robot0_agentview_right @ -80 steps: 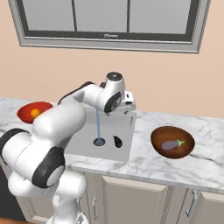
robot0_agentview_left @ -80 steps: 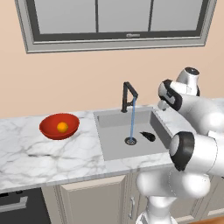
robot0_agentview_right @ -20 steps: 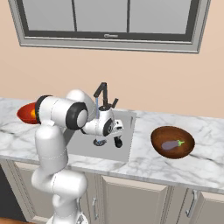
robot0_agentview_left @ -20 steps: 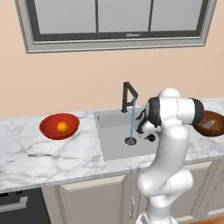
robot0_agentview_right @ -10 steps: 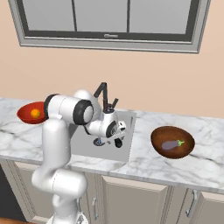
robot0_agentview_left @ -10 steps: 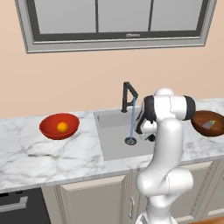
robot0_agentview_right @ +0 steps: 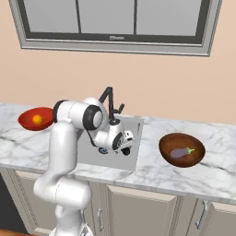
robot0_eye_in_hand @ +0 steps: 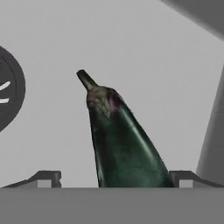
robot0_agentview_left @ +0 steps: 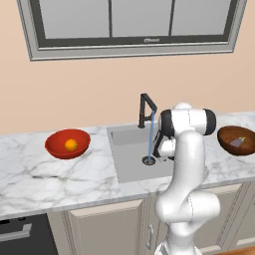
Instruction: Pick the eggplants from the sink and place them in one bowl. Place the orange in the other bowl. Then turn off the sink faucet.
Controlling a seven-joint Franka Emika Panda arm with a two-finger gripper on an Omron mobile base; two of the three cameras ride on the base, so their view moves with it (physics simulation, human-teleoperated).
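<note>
dark eggplant (robot0_eye_in_hand: 124,144): lies on sink (robot0_eye_in_hand: 153,52) floor, long axis along the view, stem pointing away from hand | gripper (robot0_eye_in_hand: 114,177): fingers spread wide either side of it, not touching

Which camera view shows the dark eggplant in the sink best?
The hand view: the dark eggplant lies large between the gripper tips. In both base views the arm covers it.
</note>
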